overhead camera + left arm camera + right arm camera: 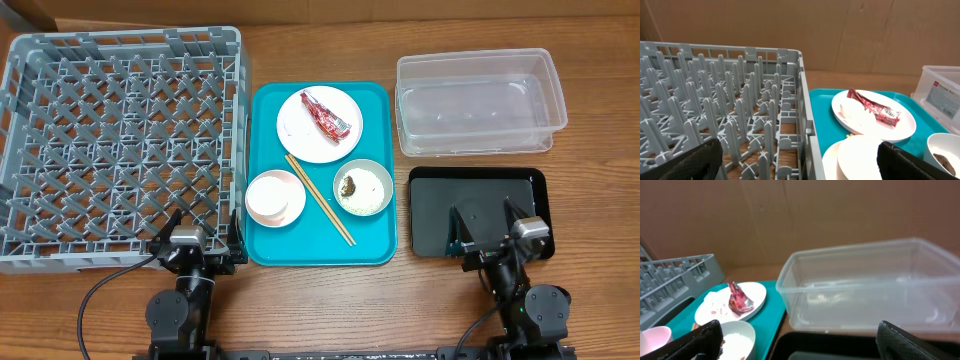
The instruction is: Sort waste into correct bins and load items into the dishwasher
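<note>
On the teal tray a white plate holds the red foil wrapper and a white paper wad. A pink bowl holds the white cup. The grey bowl holds rice and a brown lump. Chopsticks lie between the bowls. The grey dish rack is at the left. The clear tub and black tray are at the right. My left gripper is open at the rack's near right corner. My right gripper is open above the black tray.
Brown cardboard stands along the back of the wooden table. The rack's right wall lies close against the teal tray. The clear tub sits just behind the black tray.
</note>
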`<state>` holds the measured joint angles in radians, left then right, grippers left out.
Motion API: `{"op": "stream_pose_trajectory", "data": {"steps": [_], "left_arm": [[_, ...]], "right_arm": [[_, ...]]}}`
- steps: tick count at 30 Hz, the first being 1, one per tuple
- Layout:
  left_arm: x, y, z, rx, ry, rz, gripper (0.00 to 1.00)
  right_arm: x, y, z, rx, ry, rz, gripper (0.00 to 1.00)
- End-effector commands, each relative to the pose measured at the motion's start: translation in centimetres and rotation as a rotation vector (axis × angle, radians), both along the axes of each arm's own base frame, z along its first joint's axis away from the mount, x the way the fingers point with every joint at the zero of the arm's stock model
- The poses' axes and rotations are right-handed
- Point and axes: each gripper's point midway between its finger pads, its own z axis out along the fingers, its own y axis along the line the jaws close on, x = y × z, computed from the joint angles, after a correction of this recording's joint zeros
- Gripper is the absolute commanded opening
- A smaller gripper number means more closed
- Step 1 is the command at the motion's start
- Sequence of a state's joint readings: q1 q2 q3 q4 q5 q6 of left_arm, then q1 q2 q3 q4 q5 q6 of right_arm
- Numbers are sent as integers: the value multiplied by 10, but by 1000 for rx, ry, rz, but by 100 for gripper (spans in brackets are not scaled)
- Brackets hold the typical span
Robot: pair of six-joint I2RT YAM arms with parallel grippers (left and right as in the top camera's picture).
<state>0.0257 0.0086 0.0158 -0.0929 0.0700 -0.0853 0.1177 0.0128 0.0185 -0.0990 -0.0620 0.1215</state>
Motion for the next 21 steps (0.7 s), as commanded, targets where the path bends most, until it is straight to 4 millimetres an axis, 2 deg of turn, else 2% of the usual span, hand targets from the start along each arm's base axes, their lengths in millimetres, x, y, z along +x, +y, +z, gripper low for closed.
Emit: {"op": "stream_pose_trajectory", "data": {"steps": [1, 10, 14, 21], "left_arm": [[-3, 0, 11, -25, 3, 0, 100], [-15, -1, 35, -28, 145, 3, 100], [-12, -1, 38, -31, 268, 4, 100], [1, -1, 47, -39, 521, 0, 100]], "right_arm": [[-2, -4, 8, 95, 19, -24, 100], [-8, -4, 35, 77, 148, -29, 100], [-1, -3, 44, 65, 242, -31, 100], [17, 10, 49, 51, 462, 19, 100]]}}
